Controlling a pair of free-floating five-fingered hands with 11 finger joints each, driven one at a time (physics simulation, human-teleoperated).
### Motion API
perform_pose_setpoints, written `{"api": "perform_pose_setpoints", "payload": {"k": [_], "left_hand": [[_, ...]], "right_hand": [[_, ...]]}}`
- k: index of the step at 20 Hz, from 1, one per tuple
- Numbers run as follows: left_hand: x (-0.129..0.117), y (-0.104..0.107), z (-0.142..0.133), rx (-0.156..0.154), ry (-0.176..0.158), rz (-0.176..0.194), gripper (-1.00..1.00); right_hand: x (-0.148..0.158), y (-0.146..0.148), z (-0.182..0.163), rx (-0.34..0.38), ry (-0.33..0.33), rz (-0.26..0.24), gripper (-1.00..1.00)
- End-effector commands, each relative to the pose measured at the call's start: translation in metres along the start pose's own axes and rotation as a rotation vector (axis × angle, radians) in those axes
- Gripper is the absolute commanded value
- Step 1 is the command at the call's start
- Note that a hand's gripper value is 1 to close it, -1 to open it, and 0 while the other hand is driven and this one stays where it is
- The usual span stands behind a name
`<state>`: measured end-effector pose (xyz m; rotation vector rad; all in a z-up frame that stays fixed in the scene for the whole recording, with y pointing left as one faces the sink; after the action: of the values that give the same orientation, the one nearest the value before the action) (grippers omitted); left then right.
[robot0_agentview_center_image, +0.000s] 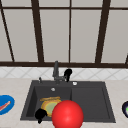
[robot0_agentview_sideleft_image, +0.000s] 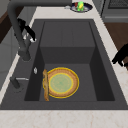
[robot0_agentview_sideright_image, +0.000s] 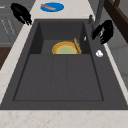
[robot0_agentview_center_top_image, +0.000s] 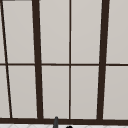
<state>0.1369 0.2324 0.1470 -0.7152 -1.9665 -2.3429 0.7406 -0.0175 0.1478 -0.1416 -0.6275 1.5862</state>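
My right hand (robot0_agentview_center_image: 67, 73) hovers at the back of the dark sink (robot0_agentview_center_image: 90, 117), just right of the faucet (robot0_agentview_center_image: 56, 71). Seen in the right side view, this hand (robot0_agentview_sideright_image: 104, 31) has relaxed, open fingers reaching toward the faucet (robot0_agentview_sideright_image: 98, 12) and grips nothing. Over the sink's front left rim, my left hand (robot0_agentview_center_image: 40, 114) hangs open and empty, and it shows in the right side view as well (robot0_agentview_sideright_image: 21, 13). A yellow plate with a green centre (robot0_agentview_sideleft_image: 61, 82) lies in the left basin. A brown stick (robot0_agentview_sideleft_image: 45, 85) leans at its back edge.
A big red ball (robot0_agentview_center_image: 67, 115) sits at the front of the sink, beside the left hand. On the left counter is a blue plate (robot0_agentview_center_image: 5, 104) with a sausage. A dark plate (robot0_agentview_sideleft_image: 80, 7) with colourful food is on the right counter. Behind is a window (robot0_agentview_center_top_image: 70, 62).
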Motion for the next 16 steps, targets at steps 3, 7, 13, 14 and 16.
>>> {"api": "perform_pose_setpoints", "payload": {"k": [3,7,13,14,16], "left_hand": [[0.000,0.000,0.000,0.000,0.000,0.000,0.00],[0.000,0.000,0.000,0.000,0.000,0.000,0.00],[0.000,0.000,0.000,0.000,0.000,0.000,0.00],[0.000,0.000,0.000,0.000,0.000,0.000,0.00],[0.000,0.000,0.000,0.000,0.000,0.000,0.00]], "right_hand": [[-0.001,0.000,-0.007,0.031,0.061,-0.022,1.00],[0.012,-0.009,-0.006,-0.047,0.096,-0.001,1.00],[0.031,-0.006,0.010,-0.111,0.192,0.061,1.00],[0.037,-0.003,0.014,-0.127,0.215,0.071,1.00],[0.046,0.004,0.017,-0.167,0.279,0.086,1.00]]}}
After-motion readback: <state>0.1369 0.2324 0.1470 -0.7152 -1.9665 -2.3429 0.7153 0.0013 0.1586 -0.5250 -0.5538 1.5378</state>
